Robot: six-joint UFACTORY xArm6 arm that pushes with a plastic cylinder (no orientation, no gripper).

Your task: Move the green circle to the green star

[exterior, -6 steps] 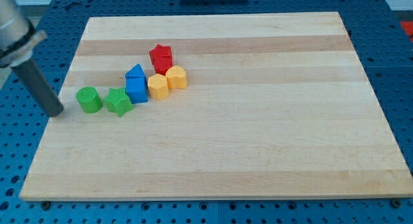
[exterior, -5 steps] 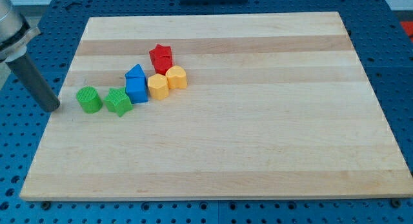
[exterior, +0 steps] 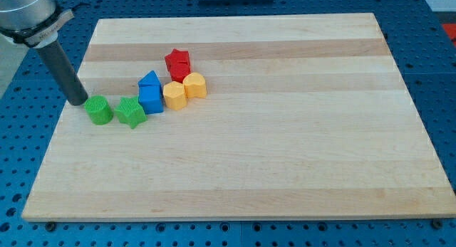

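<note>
The green circle point(exterior: 99, 109) lies on the wooden board point(exterior: 271, 147) at the view's left. The green star point(exterior: 131, 112) lies just to its right, a small gap between them. My tip point(exterior: 78, 102) is at the circle's upper left, close to its edge or touching it; I cannot tell which. The dark rod rises from there toward the view's top left.
A blue block point(exterior: 150, 92) stands right of and above the green star, touching or nearly touching it. Two yellow blocks point(exterior: 174, 95) point(exterior: 194, 85) follow to the right. A red star-like block point(exterior: 177, 63) sits above them.
My tip has moved right and toward the view's top, from left of the green circle to its upper left. No block has moved.
</note>
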